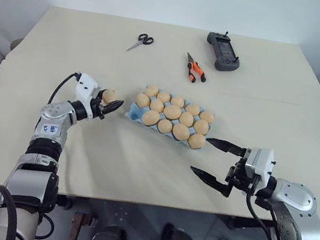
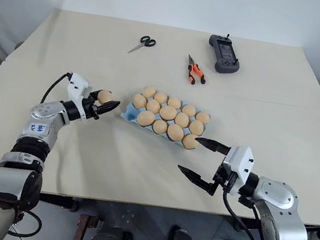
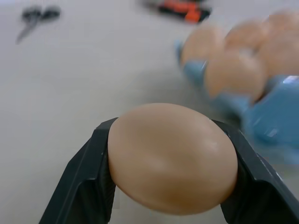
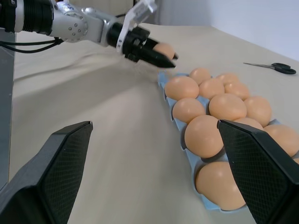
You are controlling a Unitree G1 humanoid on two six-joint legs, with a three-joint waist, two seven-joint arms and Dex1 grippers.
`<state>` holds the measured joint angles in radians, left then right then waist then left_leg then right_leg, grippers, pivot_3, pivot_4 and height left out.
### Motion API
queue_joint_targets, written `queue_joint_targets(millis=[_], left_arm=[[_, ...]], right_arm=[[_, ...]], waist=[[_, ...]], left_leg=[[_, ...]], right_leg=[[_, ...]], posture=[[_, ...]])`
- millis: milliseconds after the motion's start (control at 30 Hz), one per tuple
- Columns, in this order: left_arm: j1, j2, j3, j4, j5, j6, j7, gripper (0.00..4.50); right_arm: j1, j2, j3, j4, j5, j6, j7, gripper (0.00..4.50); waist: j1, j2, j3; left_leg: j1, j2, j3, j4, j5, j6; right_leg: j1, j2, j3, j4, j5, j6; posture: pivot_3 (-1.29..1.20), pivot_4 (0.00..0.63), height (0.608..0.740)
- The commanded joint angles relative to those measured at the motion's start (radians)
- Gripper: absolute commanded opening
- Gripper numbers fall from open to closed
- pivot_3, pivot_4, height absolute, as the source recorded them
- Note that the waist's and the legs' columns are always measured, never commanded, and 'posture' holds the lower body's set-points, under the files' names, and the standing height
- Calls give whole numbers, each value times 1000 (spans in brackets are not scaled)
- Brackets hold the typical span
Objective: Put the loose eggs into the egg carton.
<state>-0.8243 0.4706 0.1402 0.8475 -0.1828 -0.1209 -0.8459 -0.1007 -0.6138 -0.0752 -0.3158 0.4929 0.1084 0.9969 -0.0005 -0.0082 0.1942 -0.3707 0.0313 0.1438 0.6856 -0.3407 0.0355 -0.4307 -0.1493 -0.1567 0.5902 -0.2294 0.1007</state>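
- Left wrist view: the left gripper [image 3: 170,186] is clamped on one egg [image 3: 172,158], a black finger [image 3: 79,186] pressed against each side of the shell.
- From the head camera, that left gripper [image 1: 110,106] holds the egg [image 1: 109,96] above the bench [image 1: 69,38], just beside the egg carton's [image 1: 134,113] left end and not yet over a cup.
- The egg carton, light blue, lies near the middle of the bench, set at a slant with its long side running toward the front right corner.
- All but one of its cups are filled with tan-orange eggs [image 1: 173,112] in three rows; blue cup edge shows at the left end nearest the held egg.
- The right gripper [image 1: 217,162] hovers near the front edge of the bench, its two black fingers spread wide apart and holding nothing, with the upper fingertip close to the carton's right end.
- In the right wrist view the carton's [image 4: 184,140] nearest eggs lie between that gripper's spread fingers [image 4: 51,172].
- Toward the far edge of the bench lie black scissors [image 1: 141,41], orange-handled pliers [image 1: 195,69] and a dark handheld controller [image 1: 222,51], well apart from the carton.
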Motion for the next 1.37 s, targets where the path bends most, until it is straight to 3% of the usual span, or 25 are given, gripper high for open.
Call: queue_joint_targets(millis=[33,267,300,433,467,700,1033,1367], left_arm=[[-24,-24,-41,-101,-15,16,-69,2368],[-58,-60,-85,-58,30,22,-31,2368],[-69,-63,-84,-38,36,14,-18,3080],[-81,-74,-78,-33,16,-4,-42,4344],[-76,-71,-79,-43,11,-6,-59,4484],[46,45,-8,-209,-78,0,-186,4484],[399,271,87,-438,-92,-30,-238,4484],[643,287,148,-700,-170,112,-184,4484]], right_arm=[[1,6,-2,-36,5,-12,-7,4500],[0,23,13,-50,-2,-12,-27,4500],[4,26,15,-55,-3,-13,-31,4500],[26,39,21,-75,-6,-12,-50,4500],[32,42,23,-81,-6,-11,-54,4500],[53,41,21,-88,-7,-13,-63,4500],[25,16,-8,3,-15,-35,-21,4500],[-21,13,-14,81,-27,-49,2,4500]], waist=[[1,0,0],[-3,0,0],[-3,0,0],[-2,0,0],[-2,0,0],[-14,0,0],[-26,0,0],[-18,0,0]], left_leg=[[0,0,0,0,0,0],[0,-1,0,1,0,0],[0,-1,0,1,0,0],[0,0,0,1,0,0],[0,0,0,1,0,0],[0,0,0,1,0,0],[1,2,-1,2,0,0],[1,2,-1,2,-1,0]], right_leg=[[0,0,0,0,0,0],[0,0,0,0,0,0],[0,0,0,0,0,0],[0,0,1,0,0,0],[0,0,1,0,0,0],[-1,0,1,1,0,0],[0,-1,2,1,0,0],[-1,-2,2,2,0,0]], posture=[[0,150,740],[0,150,740],[0,150,740],[0,150,740],[0,150,740],[0,150,740],[0,150,740],[0,150,740]])
